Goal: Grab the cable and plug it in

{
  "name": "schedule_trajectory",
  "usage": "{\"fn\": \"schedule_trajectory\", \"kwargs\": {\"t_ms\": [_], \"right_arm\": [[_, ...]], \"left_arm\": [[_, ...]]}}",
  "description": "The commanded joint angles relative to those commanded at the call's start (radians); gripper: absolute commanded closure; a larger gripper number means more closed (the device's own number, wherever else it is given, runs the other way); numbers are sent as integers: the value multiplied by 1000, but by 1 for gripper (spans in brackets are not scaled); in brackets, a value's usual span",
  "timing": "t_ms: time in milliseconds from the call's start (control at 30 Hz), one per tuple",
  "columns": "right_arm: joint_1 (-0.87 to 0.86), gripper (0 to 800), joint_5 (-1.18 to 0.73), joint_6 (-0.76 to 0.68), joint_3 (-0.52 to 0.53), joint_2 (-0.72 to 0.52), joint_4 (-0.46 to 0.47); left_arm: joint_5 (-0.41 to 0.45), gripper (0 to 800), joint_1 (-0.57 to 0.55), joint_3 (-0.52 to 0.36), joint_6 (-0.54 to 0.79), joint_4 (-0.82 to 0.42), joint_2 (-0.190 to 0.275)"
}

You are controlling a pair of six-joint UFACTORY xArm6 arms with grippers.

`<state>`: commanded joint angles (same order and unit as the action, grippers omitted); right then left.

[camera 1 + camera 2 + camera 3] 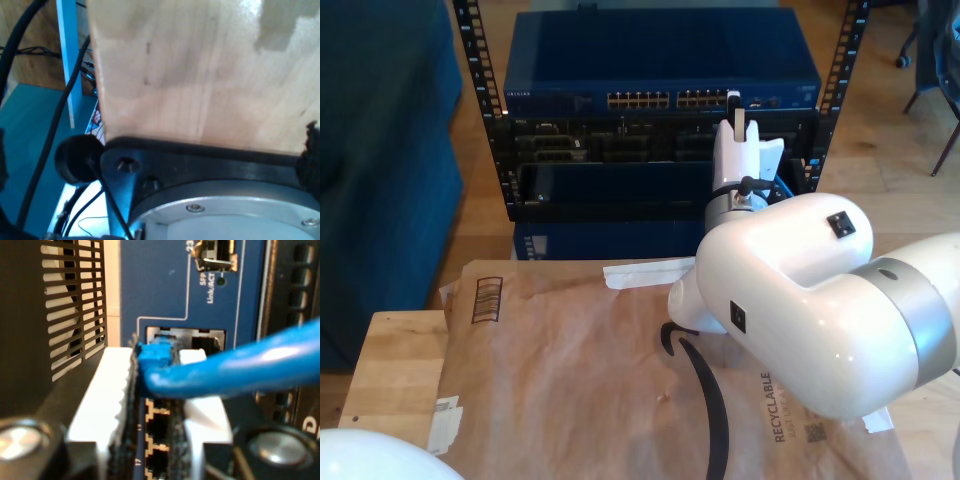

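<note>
The second gripper holds the cable between its white fingers; the jaws are closed on the blue boot just behind the plug. The plug end sits at a port opening of the blue network switch, directly ahead of the jaws; whether it is fully seated cannot be determined. Further ports lie below the jaws, and a black vented panel stands beside them. In the exterior view, the second arm reaches to the rack across brown paper covering the bench. The first wrist view shows light wood and black cables; the first gripper's jaw state cannot be determined.
</note>
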<state>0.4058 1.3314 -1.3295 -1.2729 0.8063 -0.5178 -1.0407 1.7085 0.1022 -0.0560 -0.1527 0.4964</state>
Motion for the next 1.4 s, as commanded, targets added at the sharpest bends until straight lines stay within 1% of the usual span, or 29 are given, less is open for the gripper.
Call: {"fn": "schedule_trajectory", "kwargs": {"t_ms": [100, 133, 167, 267, 333, 433, 500, 567, 600, 633, 733, 767, 867, 933, 1000, 1033, 1100, 1133, 1167, 1200, 1300, 1400], "right_arm": [[-2, 495, -2, -5, 23, -5, 0], [-2, 460, 0, -5, 41, -15, 0], [-2, 443, 0, -6, 68, -40, -2], [-2, 434, 0, -6, 140, -91, -3], [0, 428, -5, -6, 199, -146, -3], [3, 407, -58, -6, 333, -252, -5], [9, 398, -141, -6, 427, -334, -5], [11, 360, -230, -6, 503, -423, -5], [11, 324, -279, -6, 537, -466, -3], [11, 281, -331, -6, 566, -508, -3], [9, 247, -474, -5, 629, -628, -2], [8, 247, -519, -3, 649, -666, 0], [-17, 230, -674, 12, 678, -790, 8], [-72, 152, -818, 64, 695, -872, 6], [-143, 149, -959, 117, 706, -951, 6], [-180, 132, -1031, 135, 706, -980, 6], [-256, 70, -1192, 173, 706, -1037, 6], [-307, 61, -1277, 201, 706, -1071, 8], [-364, 41, -1361, 241, 712, -1108, 8], [-423, 3, -1439, 295, 718, -1138, 8], [-597, 4, -1616, 453, 718, -1189, 6], [-769, 4, -1722, 594, 726, -1223, 8]], "left_arm": [[0, 1, 0, 0, 0, 0, 0], [0, 1, 0, 0, 0, 0, 0], [0, 1, 0, 0, 0, 0, 0], [0, 1, 0, 0, 0, 0, 0], [0, 1, 0, 0, 0, 0, 0], [0, 1, 0, 0, 0, 0, 0], [0, 1, 0, 0, 0, 0, 0], [0, 1, 0, 0, 0, 0, 0], [0, 1, 0, 0, 0, 0, 0], [0, 1, 0, 0, 0, 0, 0], [0, 1, 0, 0, 0, 0, 0], [0, 1, 0, 0, 0, 0, 0], [0, 1, 0, 0, 0, 0, 0], [0, 1, 0, 0, 0, 0, 0], [0, 1, 0, 0, 0, 0, 0], [0, 1, 0, 0, 0, 0, 0], [0, 1, 0, 0, 0, 0, 0], [0, 1, 0, 0, 0, 0, 0], [0, 1, 0, 0, 0, 0, 0], [0, 1, 0, 0, 0, 0, 0], [0, 1, 0, 0, 0, 0, 0], [0, 1, 0, 0, 0, 0, 0]]}}
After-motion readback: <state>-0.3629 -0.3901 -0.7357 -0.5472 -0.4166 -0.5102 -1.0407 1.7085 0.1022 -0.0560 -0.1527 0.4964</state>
